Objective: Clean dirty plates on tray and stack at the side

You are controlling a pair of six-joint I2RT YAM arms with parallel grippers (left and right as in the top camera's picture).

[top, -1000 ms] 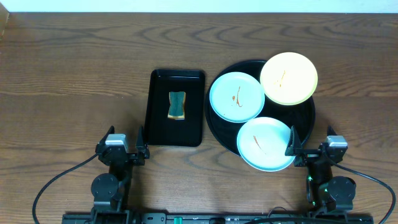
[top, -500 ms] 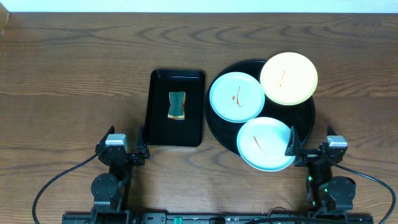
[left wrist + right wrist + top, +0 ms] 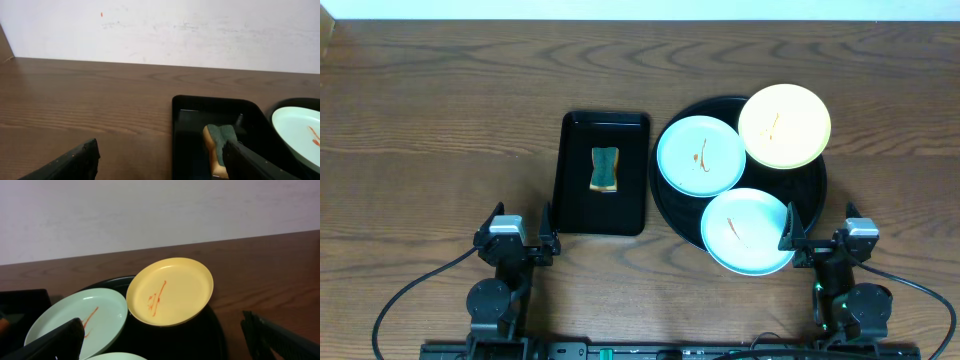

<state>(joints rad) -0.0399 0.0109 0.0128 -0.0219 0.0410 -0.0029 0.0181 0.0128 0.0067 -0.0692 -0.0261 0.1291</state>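
The round black tray (image 3: 809, 190) holds three dirty plates: a light-blue plate (image 3: 700, 155) at its left, a yellow plate (image 3: 784, 125) at the back right, leaning over the rim, and a second light-blue plate (image 3: 748, 231) at the front, overhanging the rim. Each has reddish-orange smears. My left gripper (image 3: 518, 228) is open and empty at the table's front, left of the rectangular tray. My right gripper (image 3: 820, 228) is open and empty beside the front plate. The right wrist view shows the yellow plate (image 3: 170, 290), the left blue plate (image 3: 85, 320) and my open gripper (image 3: 165, 349).
A smaller rectangular black tray (image 3: 575, 200) stands left of the round tray with a green-and-yellow sponge (image 3: 604, 168) in it. The left wrist view shows this sponge (image 3: 219, 140) just ahead of my right fingertip (image 3: 245, 160). Bare wooden table lies all around.
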